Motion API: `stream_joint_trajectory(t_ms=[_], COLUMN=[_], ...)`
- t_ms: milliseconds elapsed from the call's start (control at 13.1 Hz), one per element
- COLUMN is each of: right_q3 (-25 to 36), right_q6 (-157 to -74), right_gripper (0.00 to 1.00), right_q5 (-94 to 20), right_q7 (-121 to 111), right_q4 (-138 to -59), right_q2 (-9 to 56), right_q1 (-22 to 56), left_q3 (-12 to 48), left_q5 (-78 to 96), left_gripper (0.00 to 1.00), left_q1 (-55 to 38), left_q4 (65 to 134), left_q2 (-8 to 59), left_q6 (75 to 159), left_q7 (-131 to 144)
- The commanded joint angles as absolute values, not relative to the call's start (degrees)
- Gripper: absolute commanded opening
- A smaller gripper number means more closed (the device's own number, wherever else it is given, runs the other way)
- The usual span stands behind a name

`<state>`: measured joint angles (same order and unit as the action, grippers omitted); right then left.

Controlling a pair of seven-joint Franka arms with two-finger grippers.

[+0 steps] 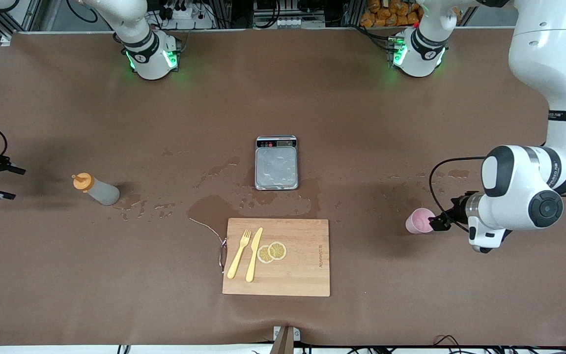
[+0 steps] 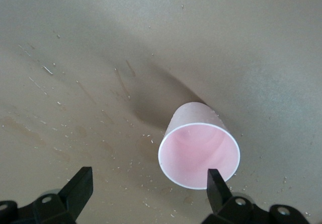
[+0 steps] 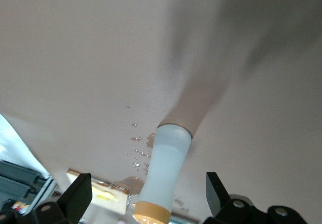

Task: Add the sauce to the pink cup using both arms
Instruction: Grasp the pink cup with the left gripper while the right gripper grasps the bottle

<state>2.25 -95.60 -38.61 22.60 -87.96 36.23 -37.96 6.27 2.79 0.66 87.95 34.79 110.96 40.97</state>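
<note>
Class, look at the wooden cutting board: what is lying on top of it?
On the cutting board lie a yellow fork, a yellow knife and two lemon slices. What lies under the board is covered.

From my right wrist view, the sauce point(image 3: 163, 176) loses its orange nozzle tip past the frame edge. In my front view, the left gripper point(image 1: 439, 221) is partly hidden by its own wrist, and the scale's point(image 1: 276, 162) display is too small to read.

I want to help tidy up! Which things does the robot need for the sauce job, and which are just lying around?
Needed: sauce bottle, pink cup.

Just lying about: kitchen scale, cutting board, fork, knife, lemon slices.
</note>
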Motion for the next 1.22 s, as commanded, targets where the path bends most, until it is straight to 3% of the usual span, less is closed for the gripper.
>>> stream_joint_trajectory(t_ms=[0,1142], right_q3=[1.14,0.79], right_q6=[-91.07,-82.79], right_gripper=[1.0,1.0], right_q5=[-42.27,-53.44], right_q7=[28.45,34.37], right_q4=[-84.2,-84.29], right_q2=[40.59,51.15], right_q1=[-39.55,-39.29], left_q3=[6.33,6.86], left_q5=[1.14,-0.62], left_gripper=[1.0,1.0], left_q1=[0.18,-0.7], left_q4=[86.13,86.48], left_q2=[36.73,39.64], left_q6=[111.79,111.97], left_q7=[42.72,26.72])
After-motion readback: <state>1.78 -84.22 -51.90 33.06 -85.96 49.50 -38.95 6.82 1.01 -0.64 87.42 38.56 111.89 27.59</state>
